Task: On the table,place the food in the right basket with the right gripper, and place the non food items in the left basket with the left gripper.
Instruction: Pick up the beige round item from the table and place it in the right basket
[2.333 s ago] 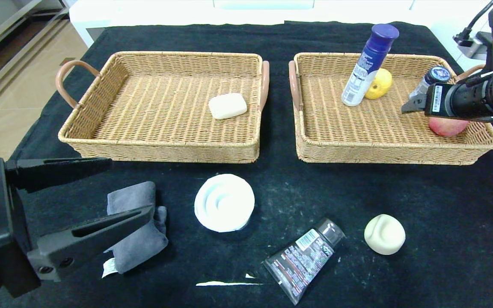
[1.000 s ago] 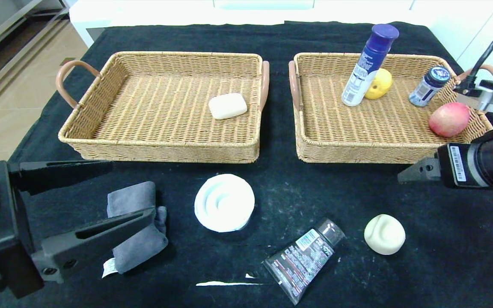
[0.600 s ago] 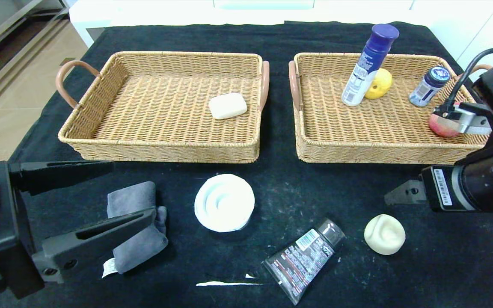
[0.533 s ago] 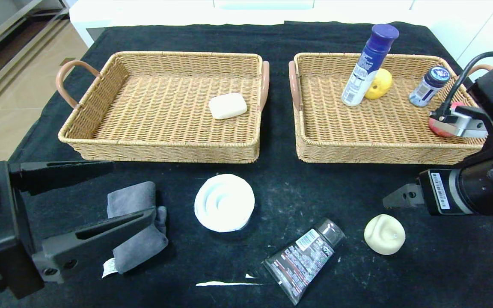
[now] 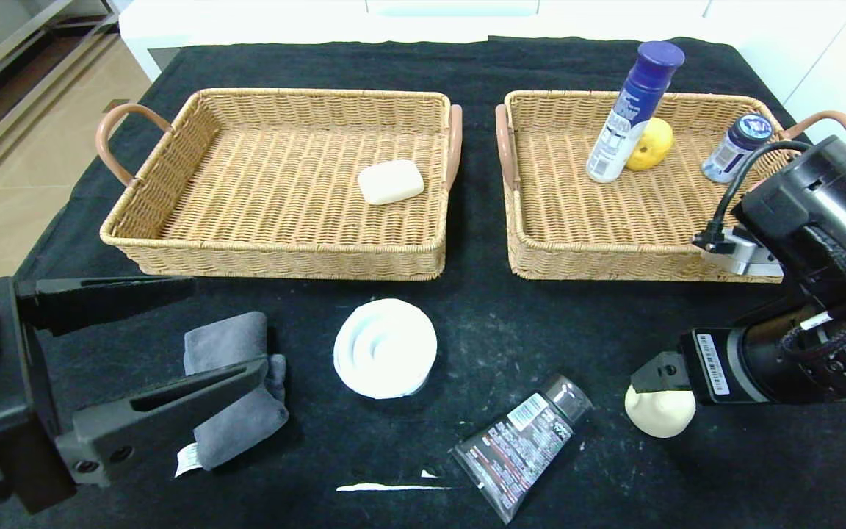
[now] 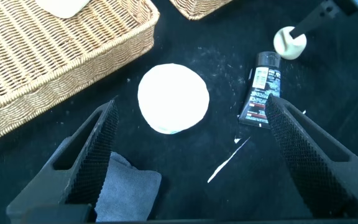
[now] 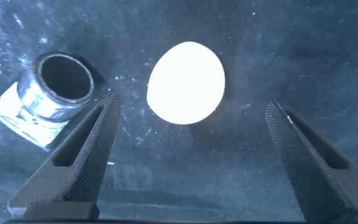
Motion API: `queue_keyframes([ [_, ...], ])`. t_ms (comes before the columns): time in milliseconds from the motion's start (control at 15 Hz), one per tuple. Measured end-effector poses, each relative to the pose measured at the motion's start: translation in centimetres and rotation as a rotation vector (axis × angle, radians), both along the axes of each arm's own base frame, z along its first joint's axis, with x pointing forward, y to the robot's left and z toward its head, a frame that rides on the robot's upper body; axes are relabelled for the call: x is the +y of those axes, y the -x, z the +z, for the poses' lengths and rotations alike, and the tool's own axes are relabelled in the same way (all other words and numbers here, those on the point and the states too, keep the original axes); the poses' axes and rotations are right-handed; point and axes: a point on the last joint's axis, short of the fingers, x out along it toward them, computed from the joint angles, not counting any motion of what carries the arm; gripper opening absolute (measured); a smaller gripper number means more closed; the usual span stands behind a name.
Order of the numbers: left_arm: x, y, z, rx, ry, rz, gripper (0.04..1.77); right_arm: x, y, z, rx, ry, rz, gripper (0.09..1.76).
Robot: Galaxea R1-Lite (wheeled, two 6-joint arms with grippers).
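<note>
At left front: left gripper, jaws wide and holding nothing, over grey cloth.
Table middle: white roll on bare black table before left basket.
Tube: black tube, long axis diagonal, cap toward right basket.
Right front: right gripper spread wide above bun, holding nothing.

no legible text; print on black tube label and bottle too small.

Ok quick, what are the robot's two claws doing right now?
Left gripper: open, holding nothing, above the grey cloth.
Right gripper: open, holding nothing, over the cream bun.
</note>
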Motion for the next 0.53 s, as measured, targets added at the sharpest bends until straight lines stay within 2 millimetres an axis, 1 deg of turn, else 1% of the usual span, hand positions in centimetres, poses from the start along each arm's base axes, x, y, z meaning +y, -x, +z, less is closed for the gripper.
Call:
queue_keyframes([
  [533,0.0,0.0,-0.1,0.003,-0.002,0.0,1.72,0.7,-1.2,-1.7,0.053,-0.008,-0.07,1.7],
])
